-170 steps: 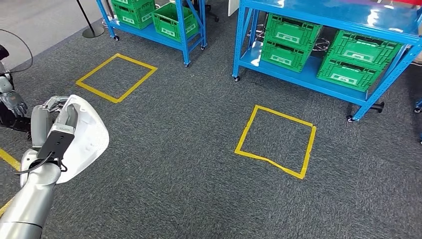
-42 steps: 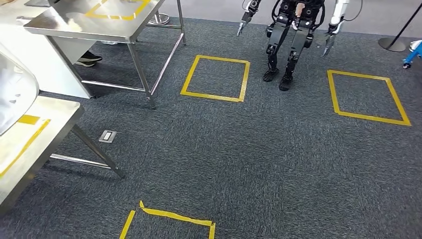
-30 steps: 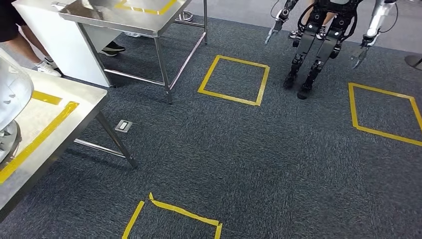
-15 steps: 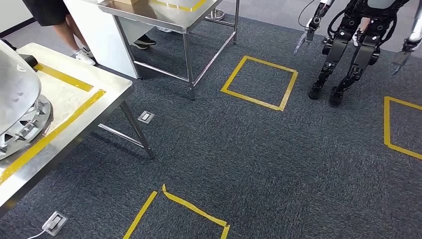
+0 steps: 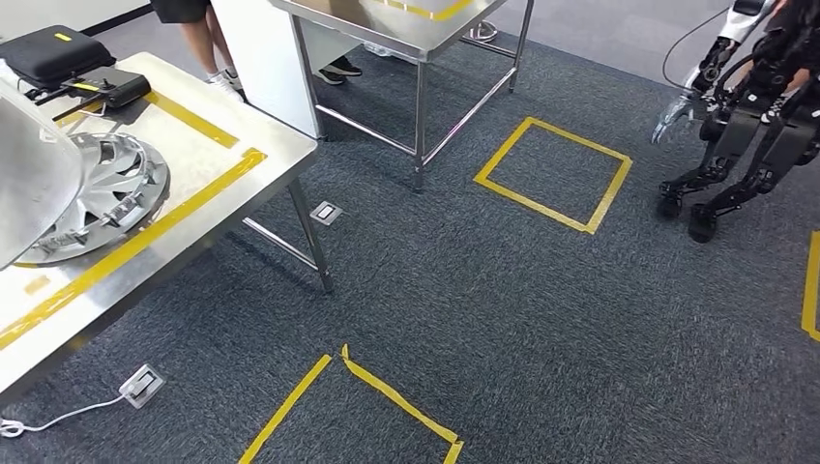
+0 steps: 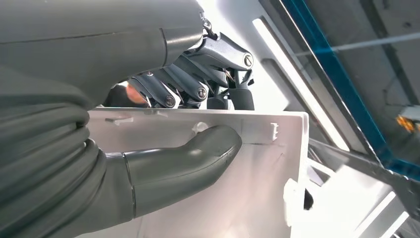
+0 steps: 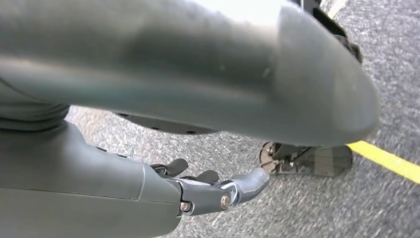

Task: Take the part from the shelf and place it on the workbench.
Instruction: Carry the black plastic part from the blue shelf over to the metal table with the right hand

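Observation:
The part is a large white curved shell (image 5: pixel 29 184), at the left edge of the head view above the workbench (image 5: pixel 208 179). My left hand (image 6: pixel 173 158) grips it: the thumb (image 6: pixel 208 148) presses on its white inner face (image 6: pixel 237 198) and the dark fingers (image 6: pixel 198 89) hook over its top edge. The workbench is a steel table marked with yellow tape. My right hand (image 7: pixel 213 191) hangs over the grey carpet with its fingers loosely apart and nothing in them.
A silver wheel cover (image 5: pixel 111 188) and a black case (image 5: pixel 53 48) lie on the workbench. A second steel table (image 5: pixel 425 29) stands behind it, with a person's legs (image 5: pixel 208 39) beside it. Another humanoid robot (image 5: pixel 754 116) stands at the right. Yellow tape squares (image 5: pixel 551 174) mark the carpet.
The camera has turned from the blue shelves towards the workbench, which now fills more of the left side with the wheel cover in sight. The part stays in my left hand.

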`<state>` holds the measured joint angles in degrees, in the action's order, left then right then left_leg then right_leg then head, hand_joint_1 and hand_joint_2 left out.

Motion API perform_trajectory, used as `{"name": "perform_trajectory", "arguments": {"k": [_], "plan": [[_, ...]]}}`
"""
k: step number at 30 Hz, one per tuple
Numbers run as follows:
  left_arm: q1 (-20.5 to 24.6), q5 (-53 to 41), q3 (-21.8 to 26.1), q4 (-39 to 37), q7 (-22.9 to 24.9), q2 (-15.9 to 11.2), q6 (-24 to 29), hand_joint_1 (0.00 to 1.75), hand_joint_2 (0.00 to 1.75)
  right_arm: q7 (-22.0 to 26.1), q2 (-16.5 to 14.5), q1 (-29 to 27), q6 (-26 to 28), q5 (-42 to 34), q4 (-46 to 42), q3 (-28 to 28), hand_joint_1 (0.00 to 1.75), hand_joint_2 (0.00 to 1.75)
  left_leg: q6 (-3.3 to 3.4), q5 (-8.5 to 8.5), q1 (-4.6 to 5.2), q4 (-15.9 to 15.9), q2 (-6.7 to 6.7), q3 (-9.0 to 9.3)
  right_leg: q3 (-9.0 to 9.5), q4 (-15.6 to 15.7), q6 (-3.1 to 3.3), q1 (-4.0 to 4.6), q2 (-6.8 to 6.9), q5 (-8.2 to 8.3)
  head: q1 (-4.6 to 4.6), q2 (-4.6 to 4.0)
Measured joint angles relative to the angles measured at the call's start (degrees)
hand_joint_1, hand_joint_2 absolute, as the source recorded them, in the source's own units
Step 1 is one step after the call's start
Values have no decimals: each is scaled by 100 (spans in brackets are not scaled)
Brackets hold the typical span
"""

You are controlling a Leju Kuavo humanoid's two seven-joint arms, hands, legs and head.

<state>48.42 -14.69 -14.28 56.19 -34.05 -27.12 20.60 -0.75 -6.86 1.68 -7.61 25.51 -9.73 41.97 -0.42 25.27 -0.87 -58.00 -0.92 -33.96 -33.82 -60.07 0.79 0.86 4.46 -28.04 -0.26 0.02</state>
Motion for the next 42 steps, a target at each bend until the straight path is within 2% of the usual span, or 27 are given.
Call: {"name": "perform_trajectory", "arguments": {"k": [2, 4, 5, 6, 7, 9, 11, 13, 14, 16, 18, 20, 21, 22, 23, 25, 26, 28, 29, 31, 33, 34, 35, 36, 37, 40, 42], "plan": [[10, 0, -4, -2, 0, 30, 1, 175, 175, 0, 0, 1, 0, -4, 0, 0, 0, 0, 44, -25, -19, 7, 102, -18, -281, -623, -65, -37, -302, -342, 13, 0], [4, 0, -10, -6, 0, 73, 0, 175, 175, -1, 0, -4, 3, -20, 0, 1, 0, 0, 56, -35, -22, -4, 222, -48, -669, -1396, -91, -62, -412, -646, 21, -1], [-1, 0, -13, -8, 1, 88, -1, 175, 175, -1, 0, -5, 5, -28, 0, 1, 0, 0, 54, -38, -24, -14, 290, -59, -764, -1557, -94, -72, -421, -649, 23, -1], [-4, 0, -14, -8, 5, 99, -2, 175, 175, 1, 0, -6, 9, -33, 0, 2, 0, 0, 48, -40, -27, -23, 353, -65, -745, -1489, -91, -82, -431, -541, 25, -1], [-5, -2, -14, -5, 14, 107, -3, 175, 175, 3, 0, -5, 13, -34, 0, 3, 0, 0, 39, -41, -32, -33, 418, -67, -612, -1190, -83, -94, -462, -343, 26, -1], [-3, -22, -14, 6, 39, 125, -3, 175, 175, 5, -1, -4, 22, -34, 0, 8, 0, 0, -4, -43, -42, -51, 538, -79, -220, -362, -70, -118, -681, 32, 28, 0], [-4, -53, -12, 15, 71, 145, -3, 175, 175, 2, -7, 2, 36, -33, 0, 19, 0, 0, -79, -59, -49, -50, 649, -112, -24, 77, -61, -119, -823, 159, 29, 0], [-9, -85, -5, 20, 98, 149, -3, 175, 175, -3, -16, 12, 56, -33, 0, 32, 0, 0, -172, -99, -64, -8, 759, -139, -18, 122, -12, -96, -730, 172, 31, 0], [-13, -106, 2, 23, 115, 143, -3, 175, 175, -6, -22, 17, 66, -33, 0, 38, 0, 0, -208, -99, -71, -8, 752, -156, -10, 152, 30, -96, -669, 194, 29, 0], [-4, -147, 21, 28, 165, 133, -3, 175, 175, -18, -39, 21, 83, -34, 0, 46, 0, 0, -251, 67, -54, -253, 521, -288, 7, 219, 110, -106, -544, 240, 4, 0], [-3, -186, 43, 28, 219, 154, -3, 175, 175, -34, -61, 17, 100, -35, 0, 62, 0, 0, -267, 443, -35, -957, 224, -597, 9, 237, 152, -91, -423, 247, -20, 0], [-28, -229, 56, 22, 257, 184, -1, 175, 175, -43, -76, 12, 112, -34, 0, 81, 0, 0, -281, 667, -36, -1581, 139, -861, 4, 234, 166, -70, -287, 240, -22, 0], [-39, -253, 66, 20, 270, 194, 1, 175, 175, -42, -80, 13, 113, -34, 0, 88, 0, 0, -281, 622, -37, -1595, 123, -844, 3, 231, 166, -65, -222, 238, -21, 0], [-44, -275, 87, 20, 279, 200, 2, 175, 175, -33, -85, 16, 112, -33, 0, 92, 0, 0, -278, 482, -36, -1369, 94, -704, 4, 225, 162, -62, -160, 234, -21, 0], [-44, -295, 116, 25, 284, 204, 4, 175, 175, -18, -92, 19, 108, -28, 0, 95, 0, 0, -270, 297, -33, -954, 21, -461, 9, 213, 152, -59, -104, 225, -22, -1], [-48, -329, 181, 44, 284, 211, 8, 175, 175, 8, -103, 23, 97, -15, 0, 96, 0, 0, -213, 87, 3, -232, -154, -55, 14, 181, 108, -33, -10, 197, -20, -1], [-57, -346, 212, 56, 284, 216, 11, 175, 175, 14, -105, 24, 93, -7, 0, 96, 0, 0, -174, 59, 20, -59, -197, 35, 17, 169, 82, -21, 31, 186, -17, -1], [-93, -380, 264, 74, 284, 224, 20, 175, 175, 11, -107, 26, 92, 3, 0, 97, 0, 0, -96, 53, 30, -24, -113, 29, 27, 165, 29, -11, 123, 177, -10, 0], [-111, -396, 284, 80, 284, 227, 26, 175, 175, 10, -107, 29, 93, 4, -1, 98, 0, 0, -63, 37, 18, -20, -61, 21, 30, 149, -6, -20, 121, 162, -10, 0], [-127, -431, 301, 93, 288, 248, 36, 175, 175, 9, -107, 31, 96, 2, -2, 102, 0, 0, 5, 1, -12, -5, 37, 7, -61, -93, -80, -43, -77, -14, -4, 0], [-134, -466, 301, 104, 294, 309, 44, 175, 175, 7, -107, 28, 102, 0, -2, 113, 0, 0, 44, -24, -25, -6, 138, -24, -382, -789, -131, -72, -342, -392, 8, 0], [-144, -481, 300, 104, 297, 344, 45, 175, 175, 6, -107, 26, 106, 0, -2, 119, 0, 0, 51, -32, -25, -12, 196, -45, -582, -1195, -144, -79, -395, -562, 12, 0], [-158, -493, 300, 104, 299, 369, 47, 175, 175, 5, -107, 25, 109, 0, -2, 123, 0, 0, 51, -38, -25, -20, 257, -64, -728, -1478, -149, -83, -413, -644, 14, 0], [-170, -502, 300, 103, 301, 383, 49, 175, 175, 5, -107, 24, 111, 0, -2, 127, 0, 0, 47, -42, -25, -30, 318, -77, -777, -1559, -147, -86, -420, -616, 15, 0], [-177, -508, 300, 104, 302, 391, 50, 175, 175, 6, -107, 24, 111, 0, -2, 129, 0, 0, 40, -46, -27, -38, 376, -83, -694, -1380, -137, -89, -434, -473, 16, 0], [-175, -511, 300, 110, 302, 410, 56, 175, 175, 7, -107, 27, 111, 0, -2, 132, 0, 0, -13, -59, -31, -59, 543, -98, -116, -200, -87, -102, -650, 47, 22, 0], [-174, -511, 300, 114, 303, 421, 57, 175, 175, 6, -107, 29, 111, 0, -2, 133, 0, 0, -88, -83, -35, -47, 638, -123, 31, 122, -57, -91, -723, 121, 22, 0]]}}
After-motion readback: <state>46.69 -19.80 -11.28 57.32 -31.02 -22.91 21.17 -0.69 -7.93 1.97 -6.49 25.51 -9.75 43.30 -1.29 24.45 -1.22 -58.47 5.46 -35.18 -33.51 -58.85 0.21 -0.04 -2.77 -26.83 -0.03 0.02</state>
